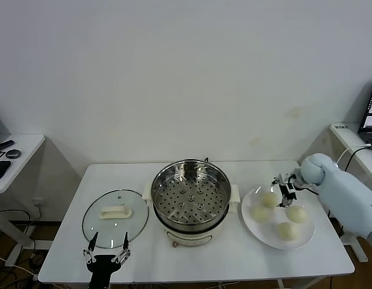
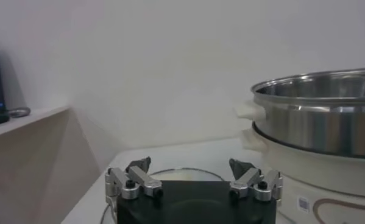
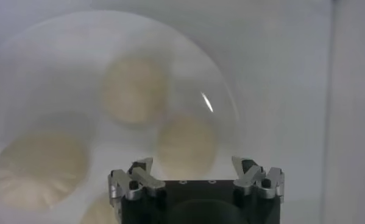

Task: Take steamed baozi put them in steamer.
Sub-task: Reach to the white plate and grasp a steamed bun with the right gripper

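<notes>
The steel steamer (image 1: 189,198) with its perforated tray stands empty at the table's middle; its wall also shows in the left wrist view (image 2: 319,122). Four pale baozi lie on a white plate (image 1: 263,236) to its right: (image 1: 269,198), (image 1: 260,212), (image 1: 297,214), (image 1: 286,230). My right gripper (image 1: 288,194) is open and empty, hovering over the plate's far part between two buns. In the right wrist view the gripper (image 3: 195,170) is above a baozi (image 3: 187,143), with others nearby (image 3: 134,90), (image 3: 41,167). My left gripper (image 1: 106,244) is open and idle at the table's front left.
A round glass lid (image 1: 115,217) with a white handle lies flat left of the steamer, just beyond the left gripper (image 2: 190,171); its rim shows in the left wrist view (image 2: 182,171). Side desks stand at the far left and right.
</notes>
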Controlling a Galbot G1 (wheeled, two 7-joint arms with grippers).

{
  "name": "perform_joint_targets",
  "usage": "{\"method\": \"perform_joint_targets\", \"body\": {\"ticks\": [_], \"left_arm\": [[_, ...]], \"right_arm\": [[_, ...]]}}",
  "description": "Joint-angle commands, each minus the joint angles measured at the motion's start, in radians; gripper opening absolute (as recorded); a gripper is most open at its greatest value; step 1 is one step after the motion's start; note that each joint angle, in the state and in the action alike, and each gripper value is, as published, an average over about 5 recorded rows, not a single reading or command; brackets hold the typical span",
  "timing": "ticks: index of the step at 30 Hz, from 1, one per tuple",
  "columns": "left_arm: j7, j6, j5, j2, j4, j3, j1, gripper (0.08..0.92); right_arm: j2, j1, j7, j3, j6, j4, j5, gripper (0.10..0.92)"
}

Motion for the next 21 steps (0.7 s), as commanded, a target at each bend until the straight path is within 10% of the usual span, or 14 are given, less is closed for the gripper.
{"method": "perform_joint_targets", "body": {"ticks": [1, 21], "left_arm": [[0.0, -0.001, 0.003, -0.001, 0.001, 0.0, 0.0, 0.823], [-0.004, -0.017, 0.022, -0.007, -0.001, -0.003, 0.007, 0.823]], "right_arm": [[0.047, 0.057, -0.027, -0.08, -0.005, -0.08, -0.009, 0.823], [0.089, 0.052, 0.006, -0.083, -0.022, -0.116, -0.026, 0.785]]}}
